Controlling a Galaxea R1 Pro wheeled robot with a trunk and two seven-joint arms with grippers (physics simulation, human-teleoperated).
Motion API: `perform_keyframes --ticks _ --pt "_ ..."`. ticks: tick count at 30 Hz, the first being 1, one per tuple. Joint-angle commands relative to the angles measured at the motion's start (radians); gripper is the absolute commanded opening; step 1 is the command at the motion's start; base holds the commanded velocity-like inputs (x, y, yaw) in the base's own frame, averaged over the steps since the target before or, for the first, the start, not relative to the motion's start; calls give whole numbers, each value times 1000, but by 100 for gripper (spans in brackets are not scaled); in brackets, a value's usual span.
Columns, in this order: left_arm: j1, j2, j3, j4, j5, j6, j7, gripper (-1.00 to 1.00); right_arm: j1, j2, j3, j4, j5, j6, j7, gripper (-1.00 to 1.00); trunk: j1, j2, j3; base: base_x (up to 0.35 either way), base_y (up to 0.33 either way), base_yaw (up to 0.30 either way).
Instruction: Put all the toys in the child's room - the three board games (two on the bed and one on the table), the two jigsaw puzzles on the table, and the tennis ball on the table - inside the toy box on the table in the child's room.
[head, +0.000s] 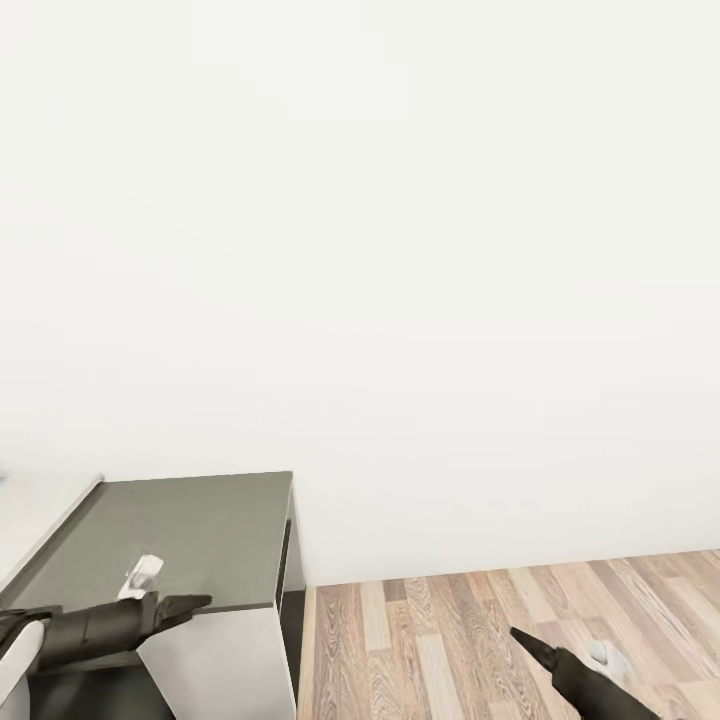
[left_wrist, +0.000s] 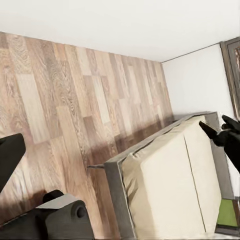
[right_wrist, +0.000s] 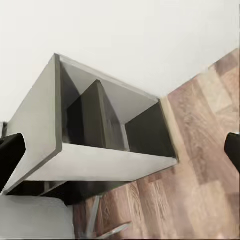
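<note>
My left gripper (head: 195, 603) reaches over the front of a low dark-grey side desk (head: 180, 530), and its fingers stand apart with nothing between them. Low at the right, my right gripper (head: 522, 637) hangs open above the wood floor (head: 470, 640). A sliver of the pale table (head: 25, 525) borders the side desk at the far left. The left wrist view looks at the bed (left_wrist: 170, 185), with its beige cover and dark grey frame. A flat green patch (left_wrist: 227, 214) lies on its far end, too cropped to identify. The toy box, puzzles and ball are out of view.
A plain white wall (head: 400, 250) stands straight ahead. The right wrist view looks into the side desk (right_wrist: 100, 125), which has open dark compartments. Wood floor (left_wrist: 65, 90) runs between the desk and the bed. A dark picture frame (left_wrist: 232, 65) hangs beyond the bed.
</note>
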Motion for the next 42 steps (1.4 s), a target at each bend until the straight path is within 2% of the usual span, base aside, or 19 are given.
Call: perform_keyframes --ticks 1,4,8,15,19,23,26,29,33,38,42 --pt "-1 0 0 6 -6 4 -4 100 -1 0 -1 1 1 8 -43 100 1 -2 -2 0 0 0" --pt "-1 -2 -1 19 -43 2 -3 100 0 4 -2 9 55 8 -43 100 1 -2 -2 0 0 0" --pt "0 -3 -1 25 -90 2 -2 100 0 9 -2 12 94 8 -43 100 1 -2 -2 0 0 0" --pt "0 -3 -2 37 -119 0 -1 100 1 9 -1 19 106 7 -44 100 1 -2 -2 0 0 0" --pt "0 -8 -1 55 -159 0 0 100 0 8 1 40 110 4 -46 100 1 -2 -2 0 0 0" --pt "0 -33 2 63 -224 -19 20 100 1 4 2 83 111 -29 -46 100 1 -2 -2 0 0 0" --pt "0 -46 2 69 -249 -43 51 100 1 3 2 111 114 -47 -46 100 1 -2 -2 0 0 0" --pt "0 -56 3 91 -261 -57 85 100 1 5 2 135 138 -56 -47 100 1 -2 -2 0 0 0" --pt "0 -61 3 123 -270 -68 121 100 1 12 -1 150 209 -61 -47 100 1 -2 -2 0 0 0" --pt "0 -63 1 135 -272 -70 146 100 1 17 -1 153 245 -63 -48 100 1 -2 -2 0 0 0" --pt "0 -63 1 148 -272 -76 176 100 1 18 0 156 253 -64 -49 100 1 -2 -2 0 0 0"
